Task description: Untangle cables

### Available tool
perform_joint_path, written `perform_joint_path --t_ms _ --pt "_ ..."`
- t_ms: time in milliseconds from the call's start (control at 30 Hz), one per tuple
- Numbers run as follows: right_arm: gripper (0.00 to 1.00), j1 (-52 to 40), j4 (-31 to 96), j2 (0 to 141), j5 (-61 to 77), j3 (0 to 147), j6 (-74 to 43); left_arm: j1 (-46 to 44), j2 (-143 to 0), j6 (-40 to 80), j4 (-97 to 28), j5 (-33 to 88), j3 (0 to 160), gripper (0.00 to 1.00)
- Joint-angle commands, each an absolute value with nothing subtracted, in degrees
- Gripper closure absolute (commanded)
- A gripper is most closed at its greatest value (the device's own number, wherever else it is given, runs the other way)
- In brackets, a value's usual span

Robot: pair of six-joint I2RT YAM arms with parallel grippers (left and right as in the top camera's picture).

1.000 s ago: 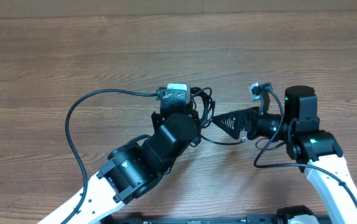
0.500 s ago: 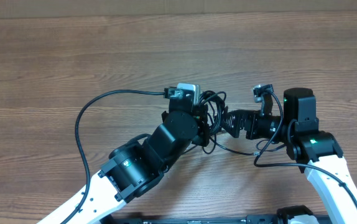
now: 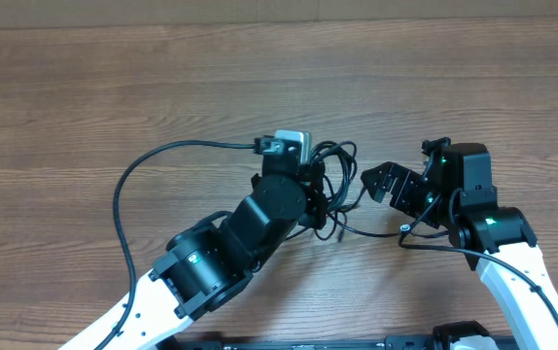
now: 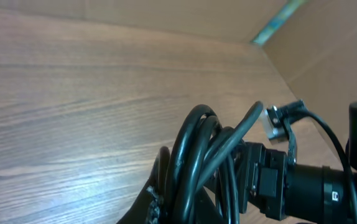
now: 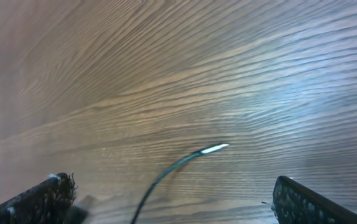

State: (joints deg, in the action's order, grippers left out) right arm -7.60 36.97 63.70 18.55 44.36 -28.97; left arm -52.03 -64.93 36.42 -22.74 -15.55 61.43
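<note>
With the left fingers (image 4: 158, 177) clamped on the looped bundle of cables (image 3: 334, 181) mid-desk (image 3: 114, 78) and the right fingers (image 3: 380, 181) wide open and empty just right, separating seems underway; next, the right likely must pinch the loose silvery-tipped end (image 5: 213, 148).

Wood-grain table (image 3: 85, 87), plain tan wall (image 4: 166, 14) behind.

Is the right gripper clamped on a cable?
No, the right gripper stands wide open, and the cable only passes loose through the gap.
</note>
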Motion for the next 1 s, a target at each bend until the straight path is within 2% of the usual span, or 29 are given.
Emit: perform_joint_path --t_ms 0,200,467,567,733,967 --pt "0.0 -7.5 36.8 63.7 16.6 44.6 -30.2 -52.1 -62.9 34.5 -22.5 -18.7 62.5 0.96" --pt "0.0 -7.5 37.5 62.9 20.8 44.7 -23.9 -52.1 -62.8 23.3 -23.9 -25.6 62.5 0.96" --pt "0.0 -7.3 40.0 54.5 21.4 45.5 -23.8 -52.1 -62.8 16.0 -30.9 -31.9 62.5 0.96" --pt "0.0 -7.3 39.6 50.0 26.7 45.5 -19.2 -52.1 -62.9 14.5 -31.2 -26.0 62.5 0.96" --pt "0.0 -7.3 39.1 45.7 32.8 45.5 -15.9 -52.1 -63.5 5.5 -27.5 -4.4 62.5 0.96" --pt "0.0 -7.3 38.9 45.5 34.8 45.5 -14.5 -52.1 -64.5 4.7 -24.8 -1.3 62.5 0.96"
